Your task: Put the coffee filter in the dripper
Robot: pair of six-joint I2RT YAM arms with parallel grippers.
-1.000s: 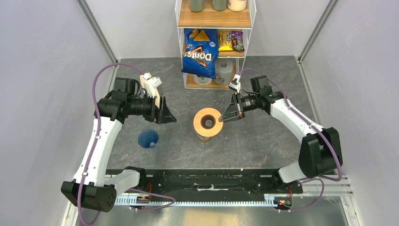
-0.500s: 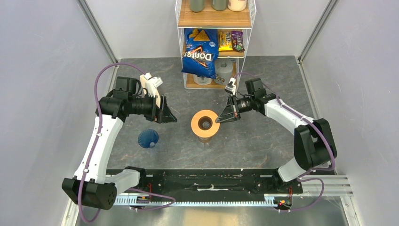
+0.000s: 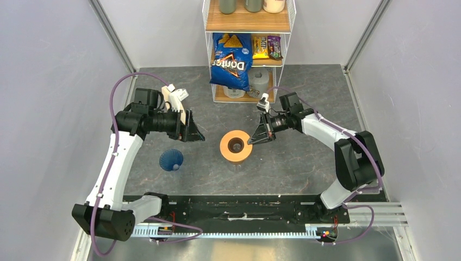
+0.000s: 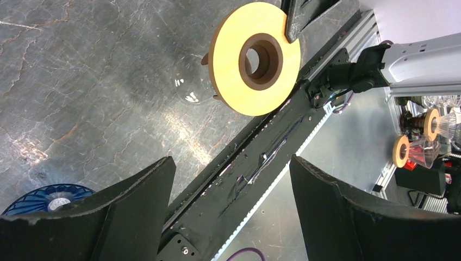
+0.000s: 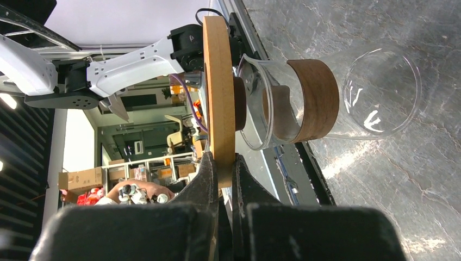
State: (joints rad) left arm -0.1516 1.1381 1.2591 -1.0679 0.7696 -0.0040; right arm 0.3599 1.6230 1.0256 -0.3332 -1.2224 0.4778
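Observation:
The dark blue ribbed dripper (image 3: 171,160) stands on the table at the left, also at the lower left of the left wrist view (image 4: 46,198). My left gripper (image 3: 197,136) is open and empty, above and to the right of the dripper, its jaws wide apart (image 4: 231,163). My right gripper (image 3: 253,140) is shut on the rim of the tan ring with a dark centre hole (image 3: 235,145), holding it just off the mouth of a glass carafe (image 5: 326,98); the ring shows edge-on (image 5: 218,92). The white coffee filter is not in view.
A wire shelf rack (image 3: 250,22) at the back holds a Doritos bag (image 3: 230,60), candy packs and jars. A black rail (image 3: 234,209) runs along the near edge. The carafe has a brown wooden collar (image 5: 318,100).
My right gripper has lowered the tan ring toward the carafe's mouth. The left arm has barely moved.

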